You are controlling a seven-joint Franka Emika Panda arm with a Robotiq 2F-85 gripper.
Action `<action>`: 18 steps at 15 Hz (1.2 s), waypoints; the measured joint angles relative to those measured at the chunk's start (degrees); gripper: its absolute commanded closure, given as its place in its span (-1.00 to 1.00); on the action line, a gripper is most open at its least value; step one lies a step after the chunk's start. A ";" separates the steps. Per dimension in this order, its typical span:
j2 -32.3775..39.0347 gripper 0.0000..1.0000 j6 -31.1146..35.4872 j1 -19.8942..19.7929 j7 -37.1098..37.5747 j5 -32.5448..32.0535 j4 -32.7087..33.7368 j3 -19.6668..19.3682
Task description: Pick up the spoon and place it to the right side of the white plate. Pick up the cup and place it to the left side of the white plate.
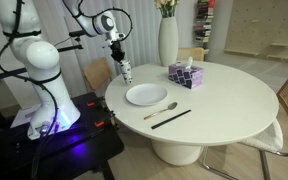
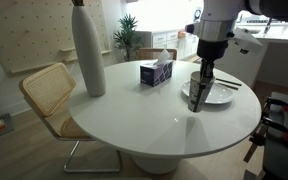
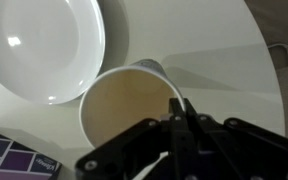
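I had the gripper closed down to a narrow gap, its fingers pinching the rim of the cup just beside the white plate. From above, the cup showed a thin white round rim and a pale tan inside. From the side, the cup looked small and white with dark markings, and I could not tell whether its base touched the table.

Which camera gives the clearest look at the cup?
The wrist view: the cup sits large in the centre of the frame, rim and inside visible. In both exterior views it is small and partly covered by the gripper.
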 measured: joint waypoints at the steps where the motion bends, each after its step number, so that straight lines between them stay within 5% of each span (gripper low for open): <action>1: 0.00 0.98 0.06 -0.02 -0.10 0.57 -0.02 0.16; 18: 4.03 0.98 0.02 -3.93 -4.49 3.80 7.45 0.50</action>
